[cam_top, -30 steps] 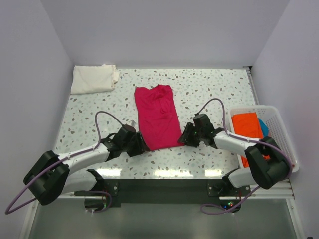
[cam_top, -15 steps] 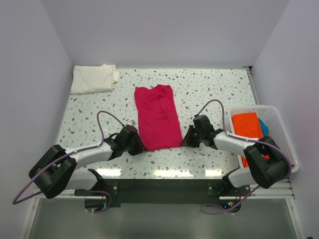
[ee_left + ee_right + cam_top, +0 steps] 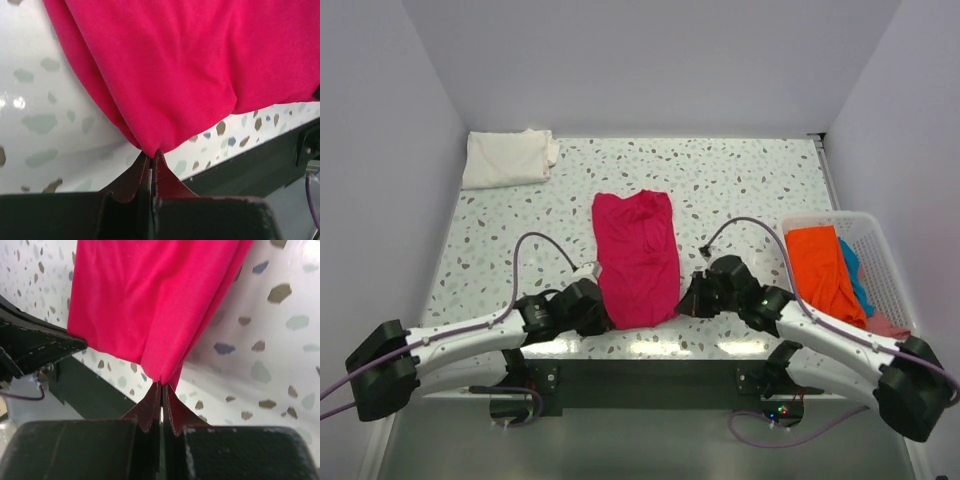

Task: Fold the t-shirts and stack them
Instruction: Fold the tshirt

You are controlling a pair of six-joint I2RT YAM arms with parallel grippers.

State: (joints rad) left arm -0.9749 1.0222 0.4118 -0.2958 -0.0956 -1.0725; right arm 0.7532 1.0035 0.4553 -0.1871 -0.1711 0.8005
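Note:
A magenta-red t-shirt (image 3: 638,255) lies lengthwise in the middle of the speckled table, folded into a narrow strip. My left gripper (image 3: 603,312) is shut on its near left corner, and the cloth (image 3: 165,75) bunches right at the fingertips (image 3: 151,154). My right gripper (image 3: 682,303) is shut on the near right corner, where the same t-shirt (image 3: 150,305) rises from the pinch (image 3: 163,386). Both corners are lifted slightly off the table. A cream-white t-shirt (image 3: 507,157) lies folded at the far left corner.
A white mesh basket (image 3: 892,270) stands at the right edge, holding orange (image 3: 820,268), blue (image 3: 856,275) and pink (image 3: 886,325) t-shirts. The table's dark front edge (image 3: 650,375) runs just below both grippers. Walls close in the table on three sides.
Both grippers closed on the near corners of the magenta-red t-shirt and drew back toward the front edge. The t-shirt slid a little nearer with them.

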